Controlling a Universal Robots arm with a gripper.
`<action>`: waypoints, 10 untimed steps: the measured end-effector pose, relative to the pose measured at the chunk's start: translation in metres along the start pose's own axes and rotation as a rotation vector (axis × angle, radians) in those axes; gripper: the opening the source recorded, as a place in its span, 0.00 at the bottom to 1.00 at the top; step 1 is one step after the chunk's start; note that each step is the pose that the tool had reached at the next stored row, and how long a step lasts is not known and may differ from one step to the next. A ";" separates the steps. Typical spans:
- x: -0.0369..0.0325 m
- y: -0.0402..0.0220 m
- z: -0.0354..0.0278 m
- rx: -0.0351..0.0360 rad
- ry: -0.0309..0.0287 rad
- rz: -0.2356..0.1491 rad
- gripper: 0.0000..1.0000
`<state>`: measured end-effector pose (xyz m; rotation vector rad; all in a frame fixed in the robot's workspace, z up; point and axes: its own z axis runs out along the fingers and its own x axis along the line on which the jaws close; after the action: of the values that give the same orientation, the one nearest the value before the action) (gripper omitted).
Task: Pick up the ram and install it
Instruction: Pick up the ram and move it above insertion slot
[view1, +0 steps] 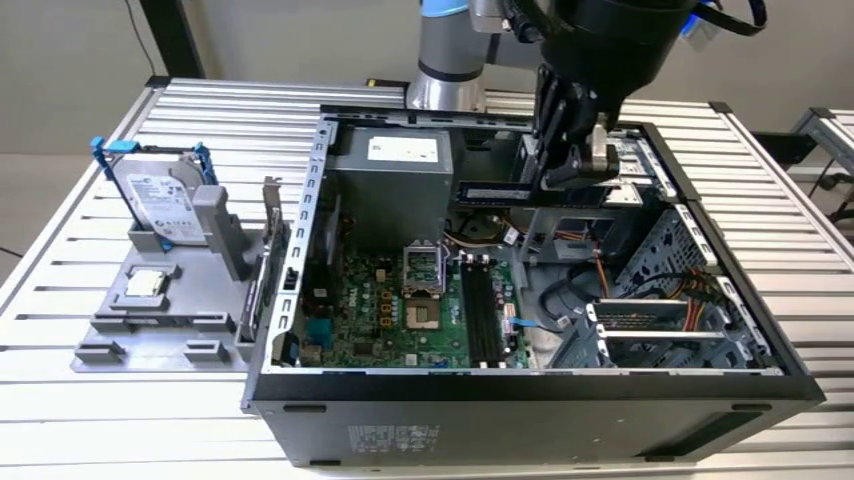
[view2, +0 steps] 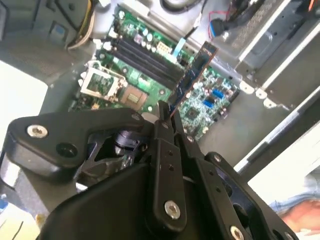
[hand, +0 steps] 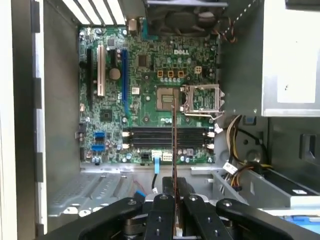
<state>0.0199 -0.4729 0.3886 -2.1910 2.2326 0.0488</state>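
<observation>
Ram (view1: 511, 192) is off the table, held in the air inside the open case (view1: 534, 385), up toward its far end and well above the motherboard (view1: 387, 310). Gripper (view1: 577, 178) has it near mid-length, the stick jutting toward the exterior view's left and right. Fingers (hand: 163, 207) are pinched on the two flat faces. In the first wrist view the ram (hand: 174, 145) shows edge-on as a thin line lying across the black slots (hand: 165, 137), not along them, and apart from them. In the second wrist view the ram (view2: 192, 75) slants out over the board. Handling, as a judgement: light, stiff and thin, so it won't sag from a mid-length hold. Chips and contact edge look fragile, and the smooth faces could pivot in the pinch. Best taken on the flat faces, clear of the contact edge. A hold near mid-length helps resist twisting.
</observation>
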 end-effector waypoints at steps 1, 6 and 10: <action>-0.0037 -0.0009 0.0003 0.0000 -0.0002 0.000 0.00; -0.0104 -0.0061 0.0014 0.0005 -0.0004 0.016 0.00; -0.0105 -0.0062 0.0022 0.0024 -0.0009 0.079 0.00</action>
<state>0.0262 -0.4625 0.3866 -2.0998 2.3172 0.0479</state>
